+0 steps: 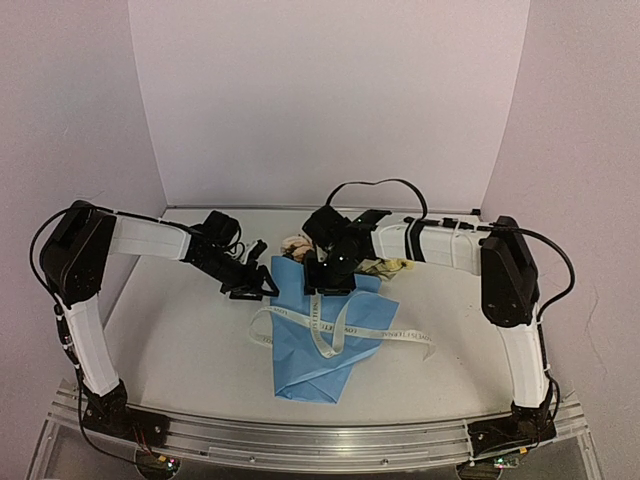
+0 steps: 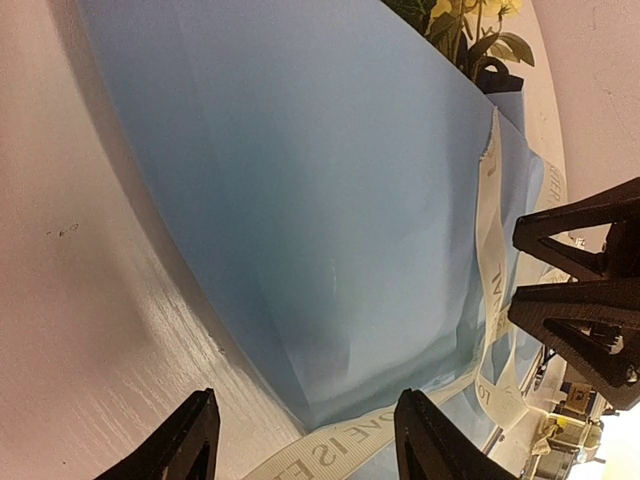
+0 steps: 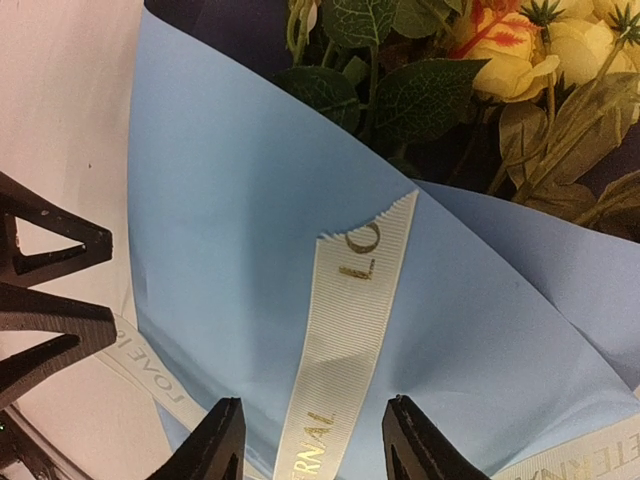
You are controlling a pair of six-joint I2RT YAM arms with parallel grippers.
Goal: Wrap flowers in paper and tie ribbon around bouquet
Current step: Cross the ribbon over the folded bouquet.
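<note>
Between the parted jaws of the right claw point(image 3: 315, 410), the ribbon point(image 3: 345, 320) end is seen loose on the bouquet point(image 1: 310, 360); the parted left claw point(image 2: 305, 405) is empty. Risk: paper point(image 3: 220, 250) pinched too, wrap pulled open.

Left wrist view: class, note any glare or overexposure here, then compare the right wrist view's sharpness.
Left wrist view: a shiny glare streak on the table beside the blue paper, bottom-right corner not washed out; right wrist view: even light, ribbon lettering and flowers crisp.
</note>
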